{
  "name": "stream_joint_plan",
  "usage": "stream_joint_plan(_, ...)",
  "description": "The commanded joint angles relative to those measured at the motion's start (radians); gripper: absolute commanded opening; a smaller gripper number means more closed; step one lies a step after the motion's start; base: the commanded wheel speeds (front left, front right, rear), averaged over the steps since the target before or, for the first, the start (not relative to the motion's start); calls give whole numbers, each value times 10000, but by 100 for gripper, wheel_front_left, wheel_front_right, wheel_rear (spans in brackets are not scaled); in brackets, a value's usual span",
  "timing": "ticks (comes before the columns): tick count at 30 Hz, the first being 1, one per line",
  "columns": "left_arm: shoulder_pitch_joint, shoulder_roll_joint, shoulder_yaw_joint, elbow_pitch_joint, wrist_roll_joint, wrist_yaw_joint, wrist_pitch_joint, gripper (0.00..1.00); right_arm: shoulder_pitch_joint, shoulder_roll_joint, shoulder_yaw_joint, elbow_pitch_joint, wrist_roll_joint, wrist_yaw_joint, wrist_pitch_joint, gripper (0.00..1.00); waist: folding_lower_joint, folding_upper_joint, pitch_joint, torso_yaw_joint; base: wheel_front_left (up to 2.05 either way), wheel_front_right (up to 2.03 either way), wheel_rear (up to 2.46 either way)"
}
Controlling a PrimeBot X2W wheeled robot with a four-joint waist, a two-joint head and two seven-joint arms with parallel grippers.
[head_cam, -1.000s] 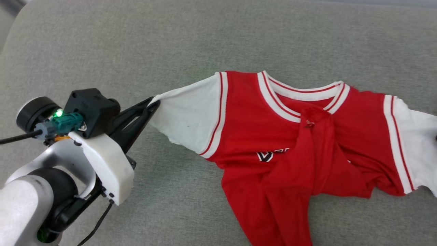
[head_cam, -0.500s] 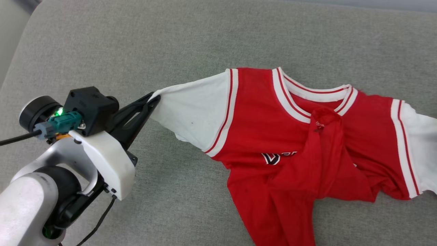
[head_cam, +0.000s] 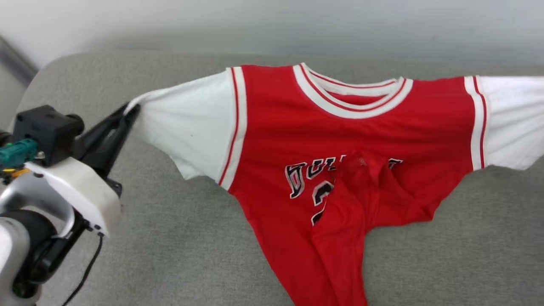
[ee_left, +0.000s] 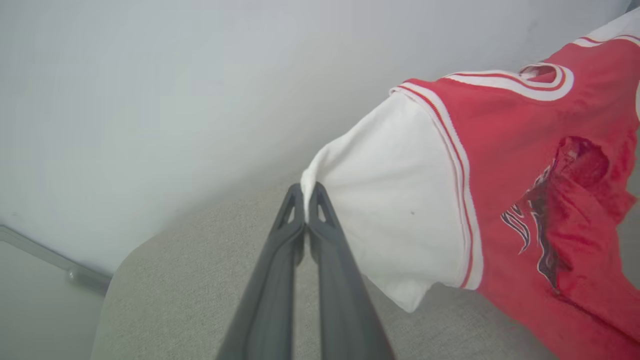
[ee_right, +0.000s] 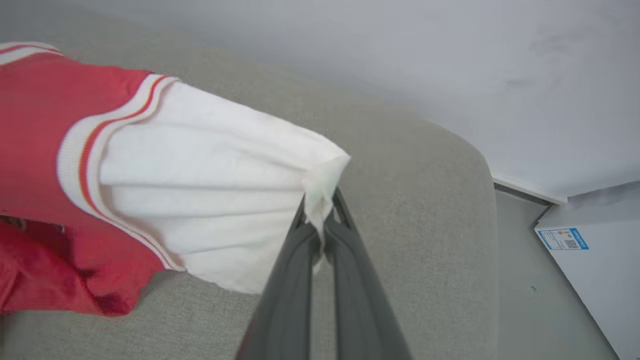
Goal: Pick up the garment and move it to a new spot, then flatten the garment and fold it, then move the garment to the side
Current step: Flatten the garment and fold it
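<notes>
The garment (head_cam: pixel 340 140), a red jersey with white short sleeves and black white-edged lettering, hangs stretched by both sleeves above the grey cushion (head_cam: pixel 182 246). Its lower front is bunched up over the letters. My left gripper (head_cam: pixel 131 108) is shut on the tip of the left white sleeve (head_cam: pixel 187 127). The left wrist view has the same grip: left gripper (ee_left: pixel 306 192) pinching the sleeve (ee_left: pixel 395 200). In the right wrist view my right gripper (ee_right: pixel 320 210) is shut on the gathered end of the other white sleeve (ee_right: pixel 210 185).
A pale wall (head_cam: pixel 272 25) rises behind the cushion. The cushion's rounded corner (ee_right: pixel 475 165) drops to a grey floor (ee_right: pixel 530 280), where a white box with a blue label (ee_right: pixel 590 260) stands. The left edge of the cushion (ee_left: pixel 125 280) shows beside a baseboard.
The jersey has come up off the cushion and spread wide between both sleeves, showing its lettering. The right sleeve is now pulled taut. The head camera has tilted up, bringing the wall into view.
</notes>
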Motion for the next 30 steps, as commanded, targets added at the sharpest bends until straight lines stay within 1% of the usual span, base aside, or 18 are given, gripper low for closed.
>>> stream_joint_plan(1, 114, 115, 170, -60, 53, 85, -92, 0, -149, -80, 33, -130, 33, -7, -129, 0, 0, 0, -456, -332, 0, 0, 0)
stream_joint_plan(7, 192, 510, 1064, -671, 164, 514, -558, 0, -535, -46, -10, -1014, 459, -8, -945, 0, 0, 0, -1106, -657, 0, 0, 0)
stream_joint_plan(9, 110, 640, 1442, -896, 191, 675, -710, 0, -690, -13, -96, -1250, 422, -8, -1230, 0, 0, 0, -1270, -791, 0, 0, 0)
stream_joint_plan(10, 57, 757, 1805, -1062, 205, 781, -877, 0, -886, 79, -7, -1407, 350, -7, -1603, 0, 0, 0, -1437, -929, 0, 0, 0)
stream_joint_plan(14, -132, 922, 2371, -1179, 281, 902, -1276, 0, -1418, 185, 141, -1498, 290, -8, -2366, 0, 0, 0, -1594, -1130, 0, 0, 0)
stream_joint_plan(17, -388, 837, 2855, -1296, 123, 1063, -1578, 0, -1912, 320, 188, -1589, 192, -8, -3012, 0, 0, 0, -1625, -1311, 0, 0, 0)
stream_joint_plan(19, -524, 924, 3168, -1299, 139, 1146, -1738, 0, -2214, 429, 276, -1581, 142, -7, -3380, 0, 0, 0, -1584, -1455, 0, 0, 0)
stream_joint_plan(24, -1239, 1033, 3580, -1185, 64, 1048, -2129, 0, -3013, 635, 356, -1476, 66, -8, -3848, 0, 0, 0, -1339, -1666, 0, 0, 0)
stream_joint_plan(27, -1797, 1317, 3621, -966, 111, 898, -2072, 0, -3509, 772, 475, -1342, 0, -8, -3914, 0, 0, 0, -1030, -1799, 0, 0, 0)
stream_joint_plan(30, -2524, 1450, 3476, -590, 152, 714, -2080, 0, -4109, 948, 604, -1061, -119, -7, -3995, 0, 0, 0, -576, -1880, 0, 0, 0)
